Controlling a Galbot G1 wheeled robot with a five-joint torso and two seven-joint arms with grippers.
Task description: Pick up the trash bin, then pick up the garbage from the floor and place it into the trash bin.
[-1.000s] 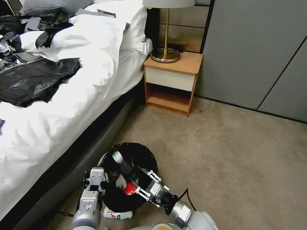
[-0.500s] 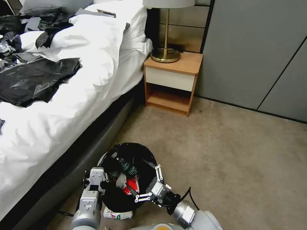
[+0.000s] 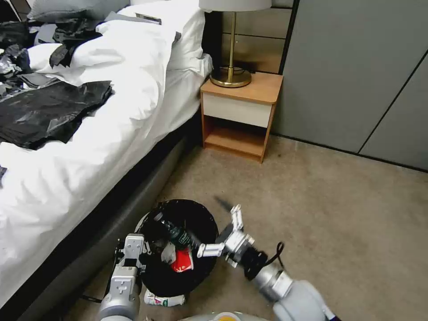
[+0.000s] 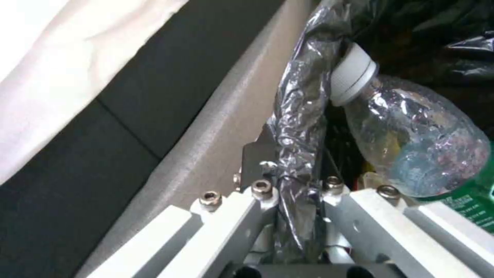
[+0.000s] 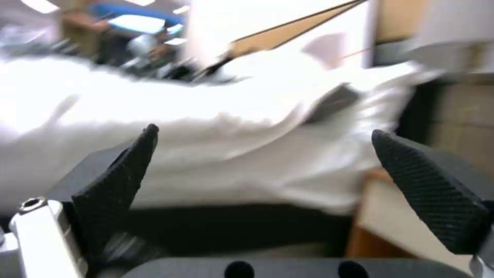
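The trash bin (image 3: 201, 212), white with a black bag liner, hangs low beside the bed. My left gripper (image 3: 135, 250) is shut on its left rim; in the left wrist view the left gripper (image 4: 294, 181) pinches the crinkled liner (image 4: 301, 116). Garbage lies inside the bin: a clear bottle (image 3: 174, 231) with a green label, a red-and-white packet (image 3: 183, 261) and white tissue (image 3: 168, 254). The bottle (image 4: 411, 143) rests with its white cap against the liner. My right gripper (image 3: 207, 224) hovers open and empty at the bin's right rim, its black pads (image 5: 115, 181) wide apart.
One more packet (image 3: 164, 299) lies on the carpet under the bin. The bed (image 3: 89, 147) with black plastic sheets (image 3: 49, 111) runs along the left. A wooden nightstand (image 3: 240, 116) with a brass lamp (image 3: 231, 76) stands ahead. Grey wardrobe doors (image 3: 356, 76) close the right; open carpet (image 3: 321, 214) lies between.
My right gripper let go of the bottle, which now lies in the bin, then drew up and to the right out of the bin, fingers spread. The left gripper and bin stayed put.
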